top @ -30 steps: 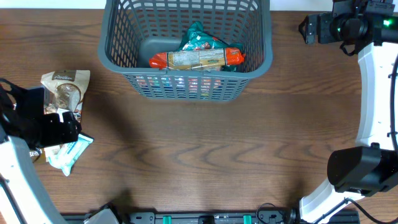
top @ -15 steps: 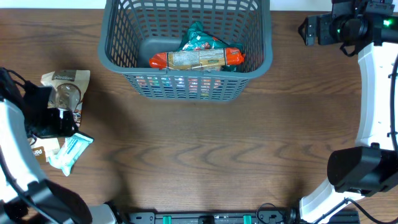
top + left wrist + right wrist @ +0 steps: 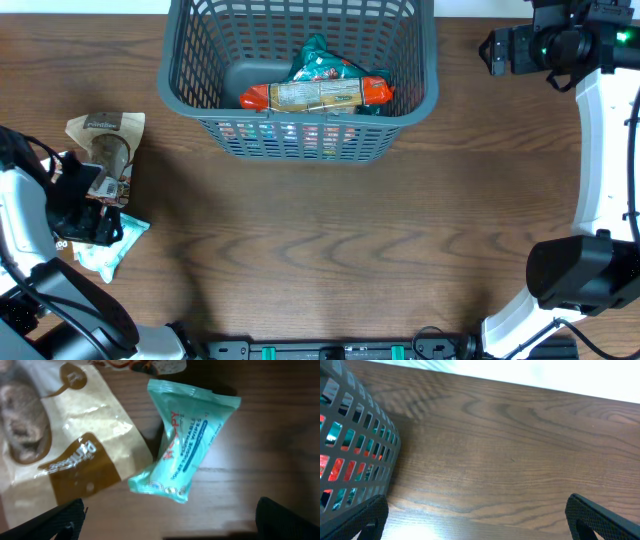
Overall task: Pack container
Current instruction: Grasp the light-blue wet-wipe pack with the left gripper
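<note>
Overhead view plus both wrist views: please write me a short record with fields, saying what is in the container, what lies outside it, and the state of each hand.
container: dark grey slotted basket, far middle of the table
inside: orange-ended packet lying across a teal packet
outside: brown pouch and teal wipes packet, at the table's left
left hand: open, empty, over the wipes packet
right hand: open, empty, beside the container

Left gripper (image 3: 174, 522) has shifted toward the near edge, now above the teal wipes packet (image 3: 185, 445); brown pouch (image 3: 104, 140) more exposed.
</note>
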Available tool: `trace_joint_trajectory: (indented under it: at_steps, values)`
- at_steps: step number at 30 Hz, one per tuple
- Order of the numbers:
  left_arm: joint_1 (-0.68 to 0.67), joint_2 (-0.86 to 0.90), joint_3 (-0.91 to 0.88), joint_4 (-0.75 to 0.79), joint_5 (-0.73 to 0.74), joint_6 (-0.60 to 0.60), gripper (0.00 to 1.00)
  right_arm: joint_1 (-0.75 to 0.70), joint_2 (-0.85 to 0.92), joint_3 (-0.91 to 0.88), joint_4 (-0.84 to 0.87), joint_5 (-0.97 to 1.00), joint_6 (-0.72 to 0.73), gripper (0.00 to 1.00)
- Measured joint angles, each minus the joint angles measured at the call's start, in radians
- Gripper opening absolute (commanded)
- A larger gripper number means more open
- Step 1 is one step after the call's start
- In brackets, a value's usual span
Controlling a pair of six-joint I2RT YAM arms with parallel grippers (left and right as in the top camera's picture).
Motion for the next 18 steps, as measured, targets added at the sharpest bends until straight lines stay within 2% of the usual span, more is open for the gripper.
trace_joint_trajectory:
  at_steps: [18]
  values:
    - [0.0,0.011,-0.334,0.454,-0.003,0.097,0.99,0.003,0.0,0.0,0.003,0.0,0.0,0.99]
